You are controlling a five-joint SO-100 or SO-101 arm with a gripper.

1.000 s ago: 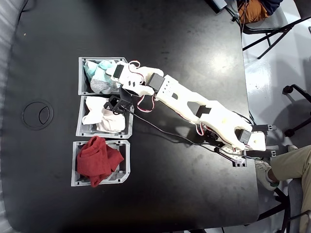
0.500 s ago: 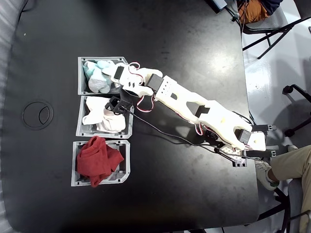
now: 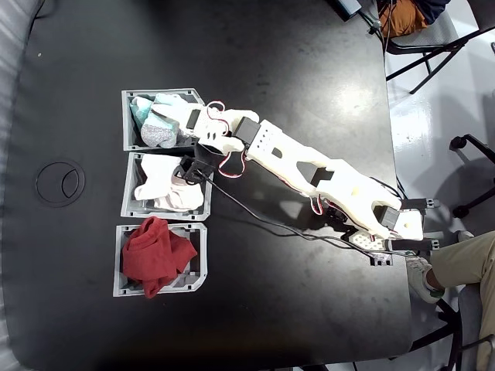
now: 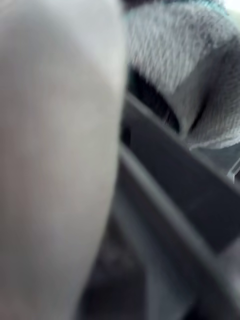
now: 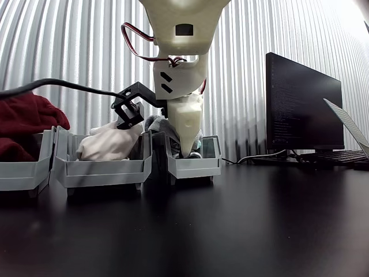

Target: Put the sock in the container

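Fingers (image 3: 179,126) at container (image 3: 128,97) rim, sock (image 3: 160,130) inside, just beside

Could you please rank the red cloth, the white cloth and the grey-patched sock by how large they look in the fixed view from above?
1. The red cloth looks largest.
2. The white cloth looks slightly smaller, though the arm hides part of it, so this order is unsure.
3. The sock looks clearly smallest.

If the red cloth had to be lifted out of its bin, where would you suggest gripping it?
Probably from above, on the bunched fold of the red cloth that heaps over the rim of its bin; the walls block a side approach.
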